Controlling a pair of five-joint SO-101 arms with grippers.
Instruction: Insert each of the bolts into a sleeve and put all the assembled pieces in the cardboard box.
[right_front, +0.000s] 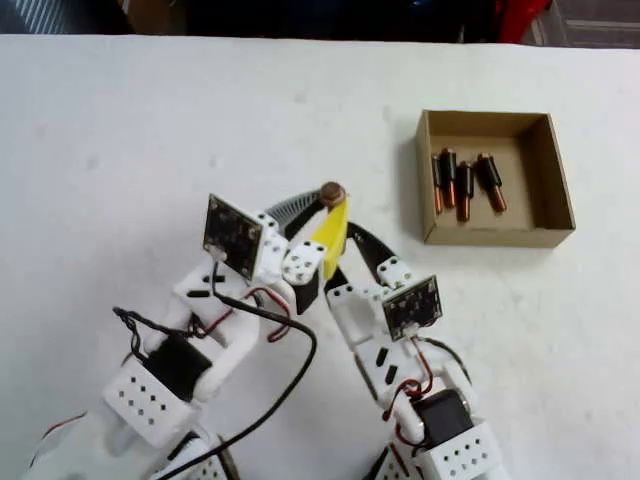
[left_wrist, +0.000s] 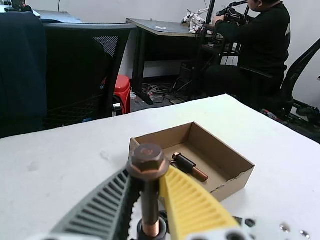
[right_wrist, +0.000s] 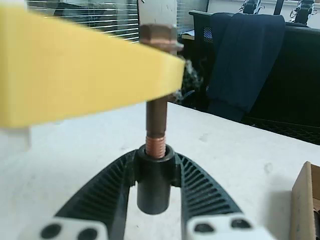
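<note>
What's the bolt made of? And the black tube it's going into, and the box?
The bolt looks like metal: shiny copper-brown, with threads cut near its tip. The sleeve is dull black, maybe plastic or coated metal; the look leaves that open. The box looks like cardboard: flat brown, thin walls, rough edges.

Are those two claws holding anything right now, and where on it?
The left jaws grip the bolt by its shank, just under the head. The right jaws clasp the sleeve around its sides.
</note>
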